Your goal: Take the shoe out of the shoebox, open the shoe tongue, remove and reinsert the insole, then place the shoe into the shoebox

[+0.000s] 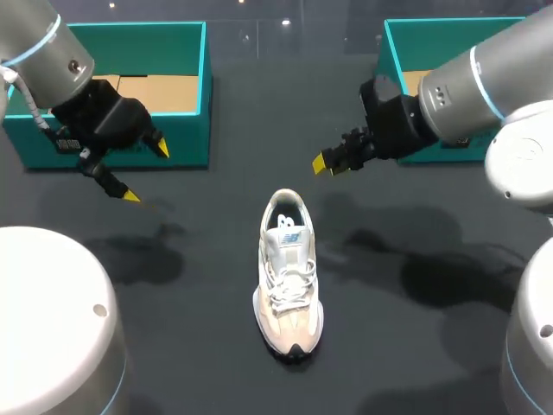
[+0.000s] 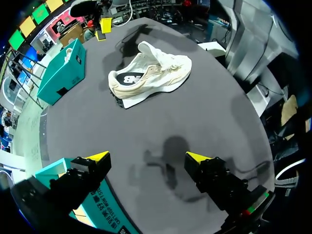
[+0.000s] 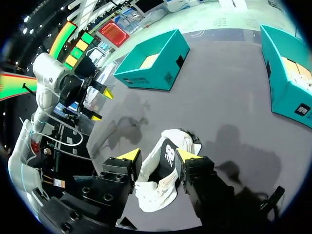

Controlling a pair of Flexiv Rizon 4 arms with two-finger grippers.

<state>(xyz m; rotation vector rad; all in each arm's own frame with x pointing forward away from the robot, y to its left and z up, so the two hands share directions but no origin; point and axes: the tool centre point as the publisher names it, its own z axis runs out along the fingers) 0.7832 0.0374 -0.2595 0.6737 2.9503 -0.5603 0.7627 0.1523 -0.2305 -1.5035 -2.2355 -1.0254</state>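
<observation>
Centrally on the dark table [image 1: 199, 294] stands a cream-and-white sneaker [image 1: 289, 275], upright and laced, toe toward the robot. It is outside both teal boxes, the left shoebox [image 1: 186, 143] and the right shoebox [image 1: 390, 52]. The left claw [image 1: 145, 172] hangs before the left shoebox, fingers apart and empty. The right claw [image 1: 324, 162] hovers beyond the heel, also apart and empty. Both wrist views show the logo on the sneaker's dark insole. The right wrist view shows printed labels on the box walls, too small to read.
</observation>
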